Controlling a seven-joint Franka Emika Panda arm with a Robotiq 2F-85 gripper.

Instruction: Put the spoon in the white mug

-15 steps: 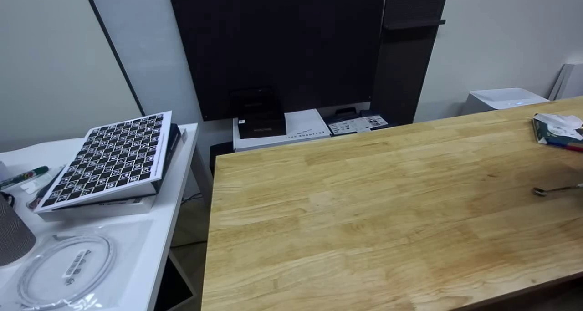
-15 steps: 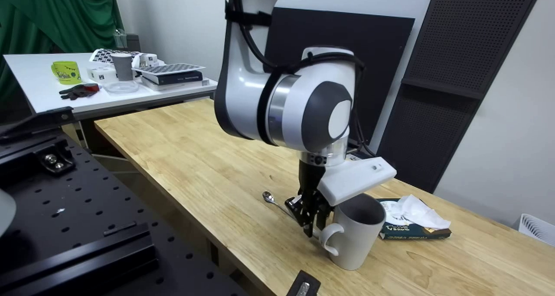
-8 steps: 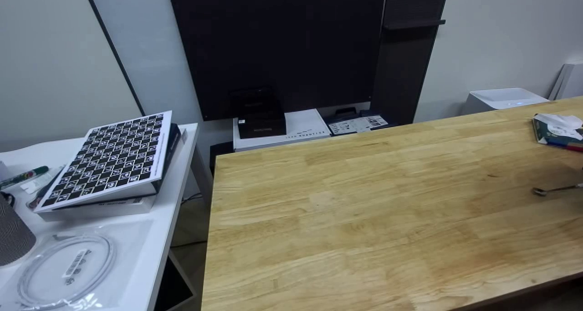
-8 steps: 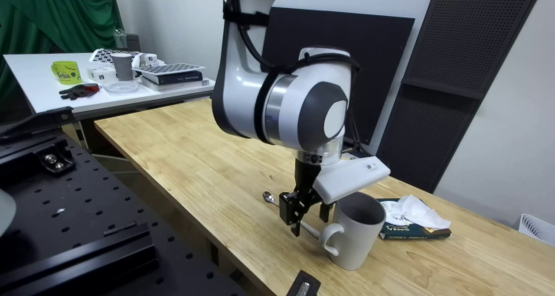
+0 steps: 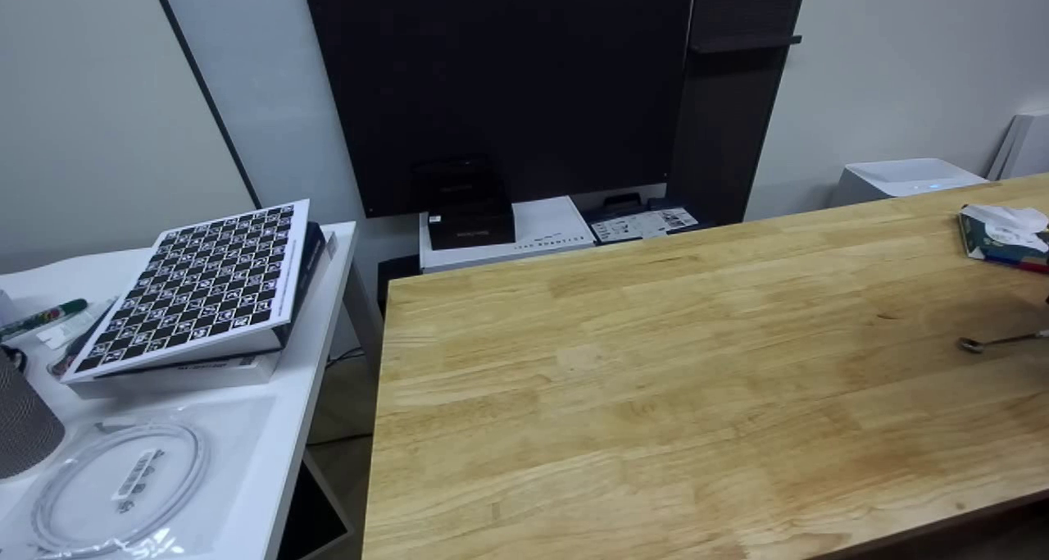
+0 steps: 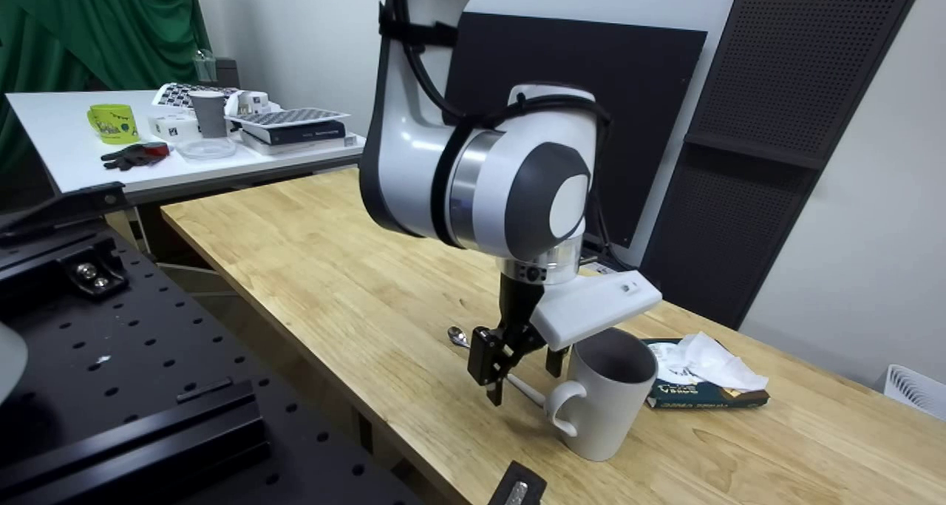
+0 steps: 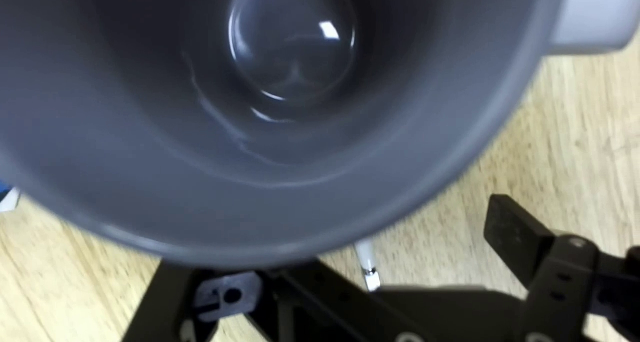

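My black gripper [image 6: 525,384] is released and spread wide, its two slim, blocky fingers well apart and pointing down, low over the table [image 6: 310,268]. The spoon [image 6: 526,390] lies on the wood, outside the mug [image 6: 610,409], passing beneath my hand between the fingers. Whether either finger brushes the mug or the spoon, I cannot tell.

The spoon is slender: a small oval bowl of shiny grey metal, a thin metal neck, and a smooth white end to its handle. My fingers hide its middle. The white end sits just beside the loop of the mug's handle; whether they touch, I cannot tell.

The mug stands upright near my fingers, tall and narrowing a little toward its base, off-white outside and glossy dark grey inside. In the wrist view its broad round rim overlaps part of one finger, and a bright reflection shines on its floor.

The table is honey-coloured wood in short joined strips with fine grain. Next to the mug lies a flat dark green box [image 6: 706,396], topped by a crumpled, thin white sheet [image 6: 717,364]. In an exterior view, a stiff black-and-white checkered board [image 5: 188,285] lies tilted above a smooth white table [image 5: 295,388].
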